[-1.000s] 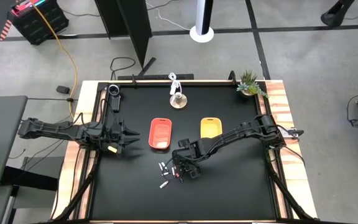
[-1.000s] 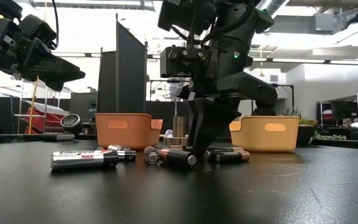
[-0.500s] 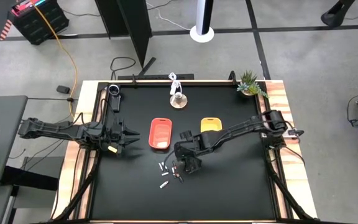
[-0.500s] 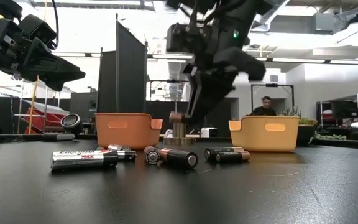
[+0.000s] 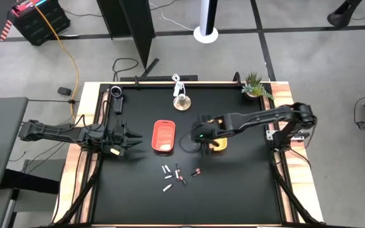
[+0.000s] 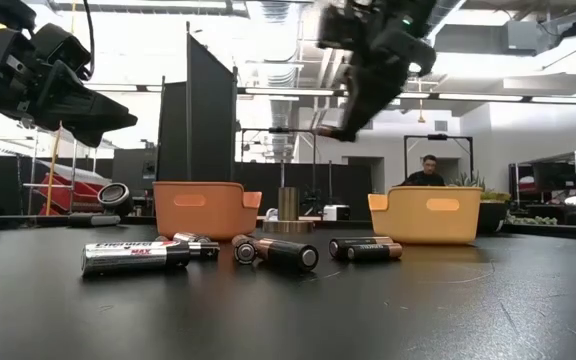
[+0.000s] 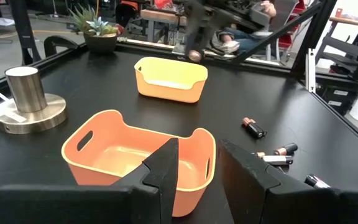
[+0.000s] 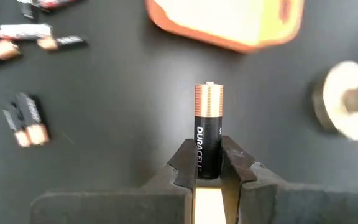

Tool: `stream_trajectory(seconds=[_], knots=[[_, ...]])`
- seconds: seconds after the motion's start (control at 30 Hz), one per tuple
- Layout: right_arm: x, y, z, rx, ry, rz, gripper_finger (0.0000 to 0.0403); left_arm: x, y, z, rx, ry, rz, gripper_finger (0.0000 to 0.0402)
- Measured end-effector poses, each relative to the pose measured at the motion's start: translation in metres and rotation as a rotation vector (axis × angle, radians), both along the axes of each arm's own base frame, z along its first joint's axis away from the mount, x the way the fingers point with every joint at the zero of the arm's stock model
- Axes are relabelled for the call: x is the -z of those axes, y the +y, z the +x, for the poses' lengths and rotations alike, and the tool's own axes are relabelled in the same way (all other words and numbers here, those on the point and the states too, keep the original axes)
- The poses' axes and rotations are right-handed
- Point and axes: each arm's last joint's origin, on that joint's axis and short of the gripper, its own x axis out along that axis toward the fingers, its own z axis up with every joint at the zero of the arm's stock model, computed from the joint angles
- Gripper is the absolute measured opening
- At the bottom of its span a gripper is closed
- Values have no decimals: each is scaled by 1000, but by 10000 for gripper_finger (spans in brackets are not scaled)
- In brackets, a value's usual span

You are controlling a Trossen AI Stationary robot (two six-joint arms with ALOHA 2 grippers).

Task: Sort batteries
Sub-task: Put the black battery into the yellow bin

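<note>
Battery (image 8: pixel 208 127) sits clamped roughly level in right gripper (image 8: pixel 208 167), likely for dropping into yellow tray (image 5: pixel 215 128); left gripper (image 7: pixel 194 158) waits, fingers apart.

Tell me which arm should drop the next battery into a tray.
Right. The right tool is shut on a copper-topped Duracell battery and is raised by the yellow tray. The left tool waits empty beside the orange tray, away from the loose batteries.
</note>
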Motion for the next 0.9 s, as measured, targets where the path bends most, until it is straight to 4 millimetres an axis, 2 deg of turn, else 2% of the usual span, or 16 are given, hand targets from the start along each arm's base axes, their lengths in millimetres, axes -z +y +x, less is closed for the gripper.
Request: stream_trajectory(seconds=[0.2, 0.4, 0.67, 0.9], knots=[[7, -9, -43, 111, -2, 48, 48, 0, 0, 0, 0, 1, -2, 110], [32, -15, -71, 210, 81, 79, 48, 0, 0, 0, -2, 0, -8, 110], [59, -23, -68, 247, 174, 71, 56, 0, 1, 0, -48, -7, -15, 110], [70, -32, -62, 263, 193, 46, 107, -1, 1, 0, -49, -13, -32, 110]])
